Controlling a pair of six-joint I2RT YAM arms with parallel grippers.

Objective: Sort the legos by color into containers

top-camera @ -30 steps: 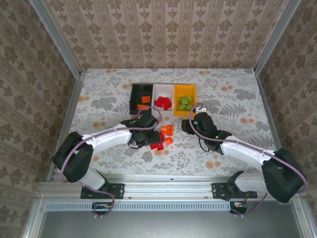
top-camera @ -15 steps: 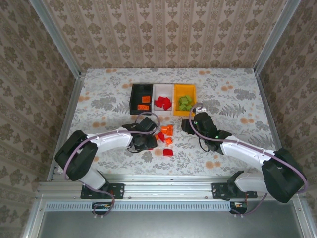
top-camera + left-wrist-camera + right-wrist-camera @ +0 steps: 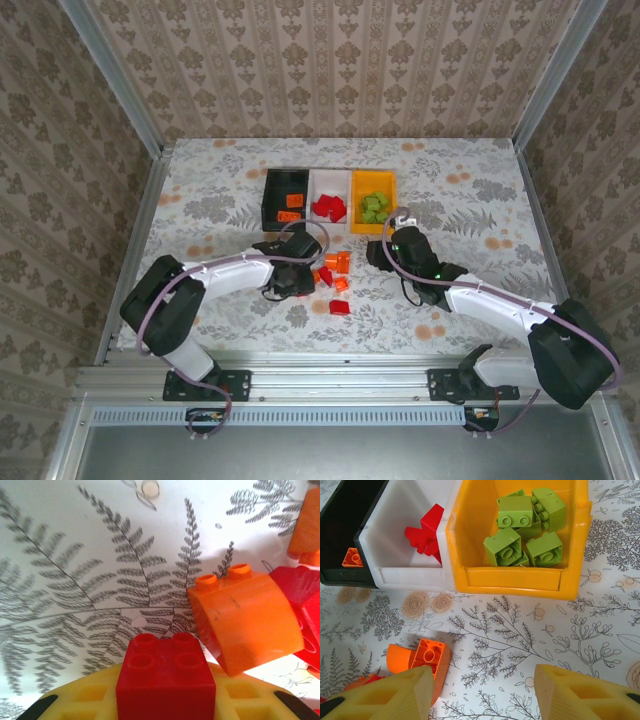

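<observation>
Tools up close: the left tool [image 3: 165, 705] was clenched on a red lego [image 3: 165, 675], orange lego [image 3: 245, 625] just beside it, and the right tool [image 3: 485, 680] hung partly open. Further back, green legos [image 3: 520, 530] sat in the orange-yellow bin [image 3: 515, 580], red ones [image 3: 425, 535] in the white bin [image 3: 410, 575], two orange pieces [image 3: 353, 557] in the black bin [image 3: 340, 575].

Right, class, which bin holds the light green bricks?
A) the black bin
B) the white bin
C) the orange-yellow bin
C: the light green bricks lie piled inside the orange-yellow bin, while the white bin beside it holds red bricks.
</observation>
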